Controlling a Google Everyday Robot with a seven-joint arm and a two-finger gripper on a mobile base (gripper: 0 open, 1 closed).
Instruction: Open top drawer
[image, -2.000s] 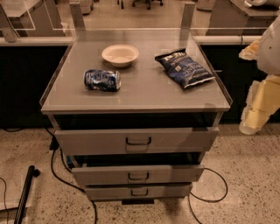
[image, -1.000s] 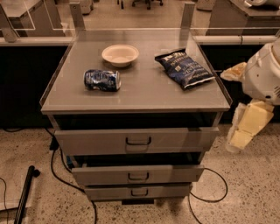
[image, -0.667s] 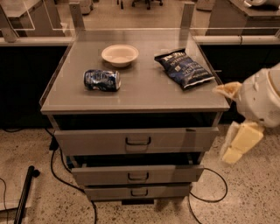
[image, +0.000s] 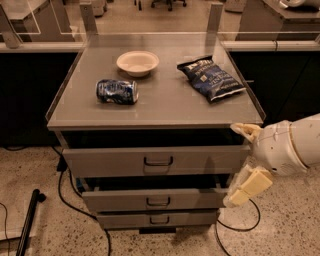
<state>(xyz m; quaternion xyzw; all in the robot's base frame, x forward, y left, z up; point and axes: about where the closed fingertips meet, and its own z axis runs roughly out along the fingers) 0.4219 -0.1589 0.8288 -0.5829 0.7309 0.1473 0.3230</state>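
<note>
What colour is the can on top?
The can is blue with white marks, seen in the camera view; the gripper hangs right of the drawers.

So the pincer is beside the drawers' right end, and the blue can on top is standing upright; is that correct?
Not quite: the camera view shows the blue can lying on its side. The pincer is indeed beside the right end of the top drawer.

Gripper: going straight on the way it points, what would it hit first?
The gripper, right of the cabinet, points down and left. It would likely meet the right end of the top drawer first, not the middle drawer; depth is unclear, so possibly the floor.
</note>
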